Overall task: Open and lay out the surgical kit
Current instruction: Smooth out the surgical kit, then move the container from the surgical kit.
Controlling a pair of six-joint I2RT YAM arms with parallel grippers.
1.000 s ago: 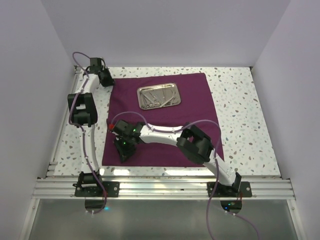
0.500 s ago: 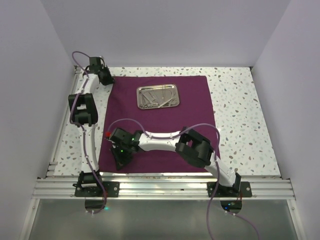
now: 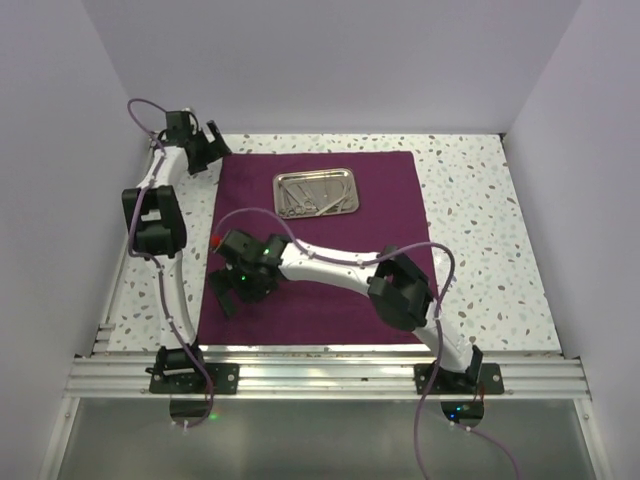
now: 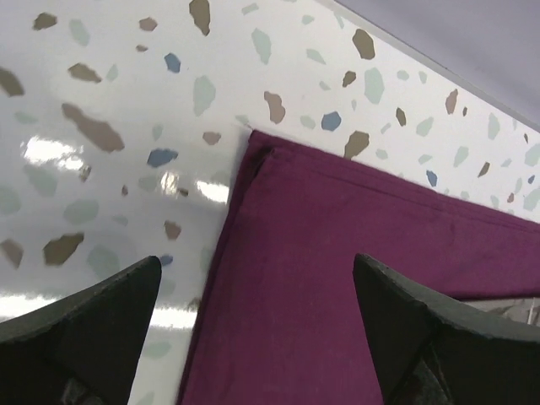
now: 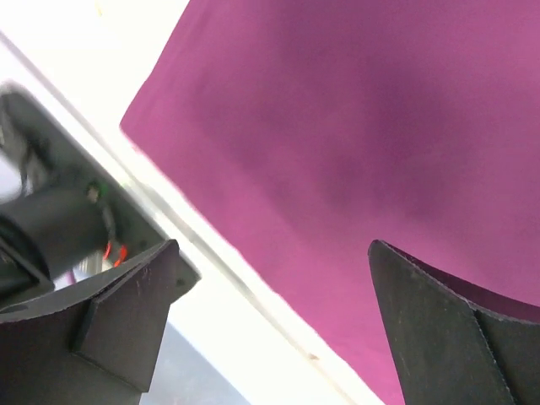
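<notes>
- The dark maroon cloth wrap [image 3: 390, 210] is lying spread flat on the white speckled terrazzo table [image 3: 470, 200], its four corners opened out.
- The small shiny rectangular steel tray [image 3: 343, 182] is sitting on the far middle part of the cloth, with the thin silver instruments [image 3: 305, 200] lying inside it in a loose heap; I cannot tell the single tools apart.
- The left gripper [image 3: 212, 152] is hanging over the cloth's far left corner. Its fingers are standing wide apart and gripping nothing.
- In the left wrist view the cloth's corner [image 4: 337, 287] is showing between the spread black fingers [image 4: 93, 321].
- The right gripper [image 3: 232, 297] is reaching across to the near left corner of the cloth. Its fingers are also released and holding nothing.
- In the right wrist view the cloth [image 5: 354, 126] is filling the gap between the fingers [image 5: 439, 321], beside the blurred table edge.
</notes>
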